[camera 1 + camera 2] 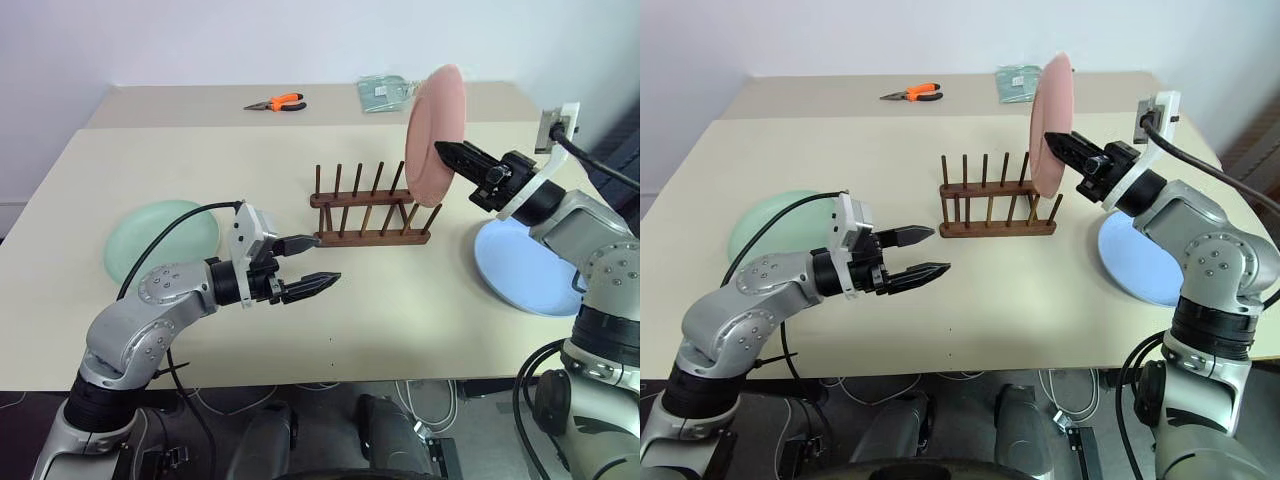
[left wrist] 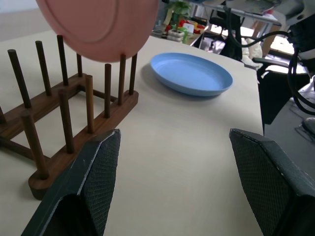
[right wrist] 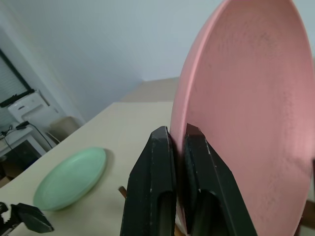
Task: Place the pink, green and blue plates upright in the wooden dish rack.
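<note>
Pink plate in R tool

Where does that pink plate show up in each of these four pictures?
Left eye view: pink plate, held upright on edge above the right end of the wooden dish rack.
Right eye view: upper middle, again over the rack's right end.
Left wrist view: top left, hanging above the rack's pegs.
Right wrist view: the right half, its rim pinched by the right gripper.
Shared landmark: the wooden dish rack on the table.
</note>
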Action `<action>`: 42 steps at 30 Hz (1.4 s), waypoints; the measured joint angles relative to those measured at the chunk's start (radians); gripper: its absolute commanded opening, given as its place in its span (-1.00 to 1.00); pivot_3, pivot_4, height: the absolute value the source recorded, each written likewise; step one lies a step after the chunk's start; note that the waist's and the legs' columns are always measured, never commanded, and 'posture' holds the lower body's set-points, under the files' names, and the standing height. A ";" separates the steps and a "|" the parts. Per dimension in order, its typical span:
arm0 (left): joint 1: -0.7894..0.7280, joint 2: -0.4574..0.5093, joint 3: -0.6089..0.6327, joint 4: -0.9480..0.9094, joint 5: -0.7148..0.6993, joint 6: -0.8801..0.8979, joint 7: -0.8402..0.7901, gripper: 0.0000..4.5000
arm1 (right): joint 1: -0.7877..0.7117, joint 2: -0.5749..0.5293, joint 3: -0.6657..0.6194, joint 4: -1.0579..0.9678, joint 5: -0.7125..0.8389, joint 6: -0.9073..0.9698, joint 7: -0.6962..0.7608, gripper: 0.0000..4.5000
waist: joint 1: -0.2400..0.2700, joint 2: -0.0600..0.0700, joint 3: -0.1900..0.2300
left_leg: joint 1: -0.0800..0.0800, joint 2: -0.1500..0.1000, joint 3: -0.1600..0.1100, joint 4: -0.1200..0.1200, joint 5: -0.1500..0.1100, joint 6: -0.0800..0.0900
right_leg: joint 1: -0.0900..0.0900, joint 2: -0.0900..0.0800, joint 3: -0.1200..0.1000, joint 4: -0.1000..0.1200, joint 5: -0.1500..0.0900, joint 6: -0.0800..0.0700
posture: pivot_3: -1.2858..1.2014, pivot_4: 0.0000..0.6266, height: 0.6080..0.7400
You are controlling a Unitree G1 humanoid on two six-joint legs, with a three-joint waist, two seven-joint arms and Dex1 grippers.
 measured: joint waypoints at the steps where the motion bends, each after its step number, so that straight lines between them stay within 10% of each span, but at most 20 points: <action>1: 0.001 0.001 0.000 -0.003 0.002 0.000 0.000 0.64 | 0.000 -0.004 0.004 0.006 -0.005 -0.004 0.006 -0.68 | 0.000 0.000 0.000 | 0.000 0.000 0.000 0.000 0.000 0.000 | 0.000 0.000 0.000 0.000 0.000 0.000 | 0.03 -0.52 1.00; 4: 0.017 0.011 -0.011 -0.009 0.023 0.000 0.001 0.64 | 0.000 -0.005 0.021 0.011 -0.051 -0.057 0.016 -0.17 | 0.000 0.000 0.000 | 0.000 0.000 0.000 0.000 0.000 0.000 | 0.000 0.000 0.000 0.000 0.000 0.000 | 0.03 -0.52 1.00; 11: 0.024 0.009 0.012 0.005 0.065 -0.006 0.035 0.99 | -0.007 -0.055 0.045 0.013 -0.215 -0.246 0.015 -0.15 | 0.001 0.000 0.000 | 0.000 0.000 0.000 0.000 0.000 0.000 | 0.000 0.000 0.000 0.000 0.000 0.000 | 0.03 -0.52 1.00; 18: -0.125 -0.094 0.271 0.281 0.201 -0.054 0.414 1.00 | -0.040 -0.131 0.075 -0.038 -0.267 -0.345 0.094 0.99 | -0.003 0.001 0.001 | 0.001 0.000 -0.001 0.000 0.000 0.000 | 0.000 0.001 -0.001 0.001 0.002 0.005 | 0.03 -0.52 1.00; 24: -0.175 -0.102 0.507 0.454 0.377 0.060 0.846 1.00 | -0.028 -0.174 0.377 -0.348 -0.367 -0.407 0.231 0.99 | -0.007 -0.002 -0.001 | 0.002 0.000 -0.001 -0.003 0.000 0.000 | -0.002 0.000 -0.001 0.001 0.001 0.006 | 0.03 -0.52 1.00; 34: 0.035 -0.311 0.740 0.246 0.238 0.332 0.914 1.00 | 0.050 -0.042 0.651 -0.339 -0.541 -0.502 0.275 0.99 | 0.025 -0.008 -0.001 | -0.001 -0.001 -0.004 0.001 0.000 -0.002 | -0.001 -0.001 -0.003 0.002 0.001 0.006 | 0.03 -0.52 1.00; 37: 0.020 -0.348 0.786 0.204 0.176 0.367 0.917 0.71 | 0.050 -0.039 0.657 -0.331 -0.569 -0.521 0.277 1.00 | 0.023 -0.007 -0.001 | 0.000 -0.001 -0.004 0.001 0.000 -0.002 | -0.001 -0.001 -0.003 0.003 0.001 0.006 | 0.03 -0.52 1.00; 42: -0.006 -0.404 0.826 0.204 0.141 0.361 0.952 -0.42 | 0.050 -0.024 0.659 -0.291 -0.627 -0.552 0.275 1.00 | 0.023 -0.008 -0.001 | 0.000 -0.001 -0.004 0.001 0.001 -0.002 | -0.001 0.000 -0.003 0.003 0.001 0.006 | 0.03 -0.52 1.00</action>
